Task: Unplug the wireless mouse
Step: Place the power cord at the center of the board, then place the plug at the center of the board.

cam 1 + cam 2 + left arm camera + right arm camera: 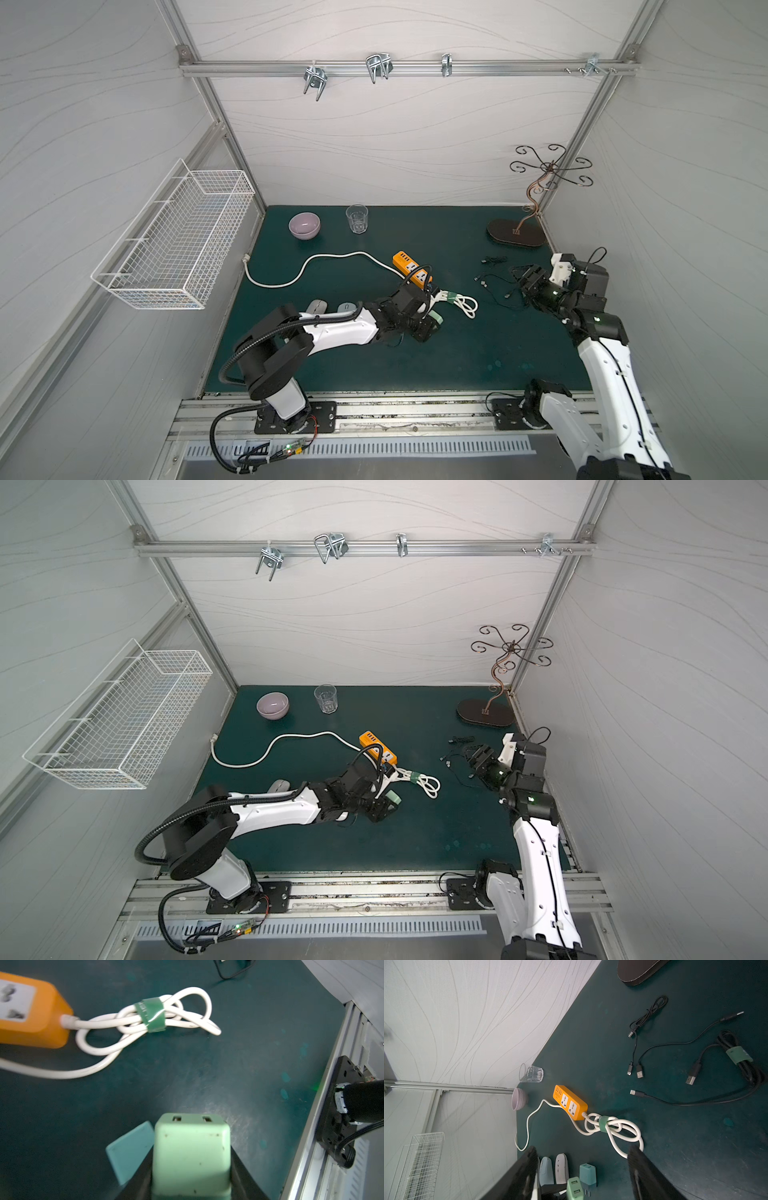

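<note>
Two wireless mice lie side by side on the green mat by my left arm, a grey mouse (316, 306) (562, 1168) and a pale blue mouse (345, 307) (546, 1171). I see no cable at either of them. My left gripper (432, 323) (191, 1180) is shut on a light green USB charger block (191, 1147) (437, 318), held just above the mat near the orange power strip (412, 269). My right gripper (521, 277) (581, 1159) hangs open and empty over loose black USB cables (494, 279).
A teal charger (587, 1174) lies on the mat beside the green one. The strip's white cord (461, 303) is bundled with a green strap. At the back stand a lilac bowl (304, 225), a glass (357, 218) and a hook stand (516, 233). A wire basket (174, 245) hangs on the left wall.
</note>
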